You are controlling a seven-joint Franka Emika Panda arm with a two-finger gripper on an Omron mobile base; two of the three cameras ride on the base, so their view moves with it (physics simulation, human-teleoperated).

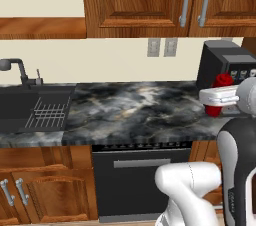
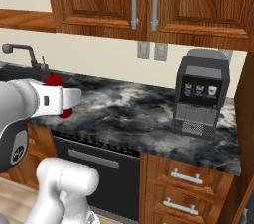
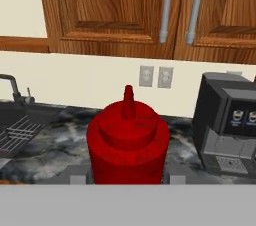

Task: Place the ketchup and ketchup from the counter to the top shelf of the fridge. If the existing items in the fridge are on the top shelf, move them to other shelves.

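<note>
One ketchup point(image 3: 127, 145) held in end effector point(image 3: 120, 177) above counter point(image 1: 135, 110) | coffee machine point(image 2: 201, 96) beside — sink point(image 1: 30, 107) well apart

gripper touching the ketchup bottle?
Cannot tell. In the hand view the red ketchup bottle sits between the gripper fingers, but their contact points are hidden at the picture's bottom.

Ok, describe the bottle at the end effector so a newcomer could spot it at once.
Find the dark marbled counter under the wooden wall cabinets, with the black coffee machine at one end. The ketchup sits at the end effector, between its fingers above that counter. It is the all-red squeeze bottle with a pointed nozzle.
</note>
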